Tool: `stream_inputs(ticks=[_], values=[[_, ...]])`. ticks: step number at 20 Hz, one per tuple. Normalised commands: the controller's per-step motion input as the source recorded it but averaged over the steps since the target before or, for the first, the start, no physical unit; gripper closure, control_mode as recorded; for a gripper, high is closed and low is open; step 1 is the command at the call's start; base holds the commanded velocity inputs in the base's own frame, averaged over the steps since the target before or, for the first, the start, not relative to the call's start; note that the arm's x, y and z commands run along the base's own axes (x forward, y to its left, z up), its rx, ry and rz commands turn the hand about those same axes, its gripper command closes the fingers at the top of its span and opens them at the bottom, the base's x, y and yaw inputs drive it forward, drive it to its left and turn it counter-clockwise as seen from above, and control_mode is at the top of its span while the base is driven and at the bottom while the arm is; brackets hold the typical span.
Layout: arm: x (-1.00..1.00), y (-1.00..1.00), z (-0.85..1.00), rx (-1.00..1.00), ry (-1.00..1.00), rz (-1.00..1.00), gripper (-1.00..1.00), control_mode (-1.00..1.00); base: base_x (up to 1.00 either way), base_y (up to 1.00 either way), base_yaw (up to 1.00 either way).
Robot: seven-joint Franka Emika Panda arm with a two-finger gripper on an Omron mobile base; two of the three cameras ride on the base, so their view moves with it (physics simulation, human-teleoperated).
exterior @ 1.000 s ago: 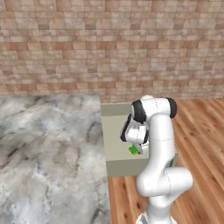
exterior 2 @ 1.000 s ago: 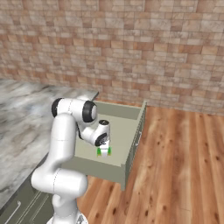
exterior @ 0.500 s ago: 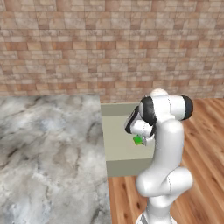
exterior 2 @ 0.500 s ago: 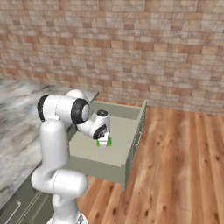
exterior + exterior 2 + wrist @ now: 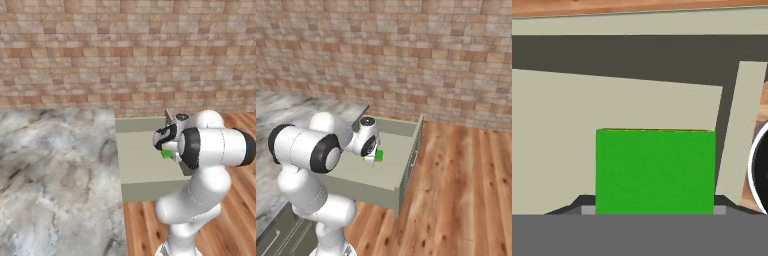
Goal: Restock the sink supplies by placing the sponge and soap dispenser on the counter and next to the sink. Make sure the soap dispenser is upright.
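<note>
Since a second ago the white arm has swung its elbow outward and lifted the gripper (image 5: 374,159) above the open pale sage-green drawer (image 5: 406,150), carrying the bright green rectangular sponge (image 5: 655,171) clamped between its fingers, over the drawer's floor, beside the veined marble counter (image 5: 55,175).

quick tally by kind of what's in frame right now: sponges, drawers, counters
Sponge: 1, green, between the gripper fingers above the drawer.
Open drawer: 1.
Marble counter: 1.
Total: 3.
</note>
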Motion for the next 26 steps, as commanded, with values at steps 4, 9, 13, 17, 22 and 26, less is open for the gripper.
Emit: stream_inputs(ticks=[4,9,13,17,22,26], values=[[-0.80,0.00,1.00,0.00,-0.06,-0.11,1.00,-1.00,0.00,0.00,0.00],[-0.84,0.00,1.00,0.00,-0.07,-0.10,1.00,-1.00,0.00,0.00,0.00],[-0.70,0.00,1.00,0.00,-0.02,-0.09,1.00,-1.00,0.00,0.00,0.00],[-0.63,0.00,1.00,0.00,0.00,-0.09,1.00,-1.00,0.00,0.00,0.00],[-0.47,0.00,0.95,0.00,0.01,-0.09,1.00,-1.00,0.00,0.00,0.00],[-0.13,-0.01,0.28,0.00,0.03,-0.08,1.00,-1.00,0.00,0.00,0.00]])
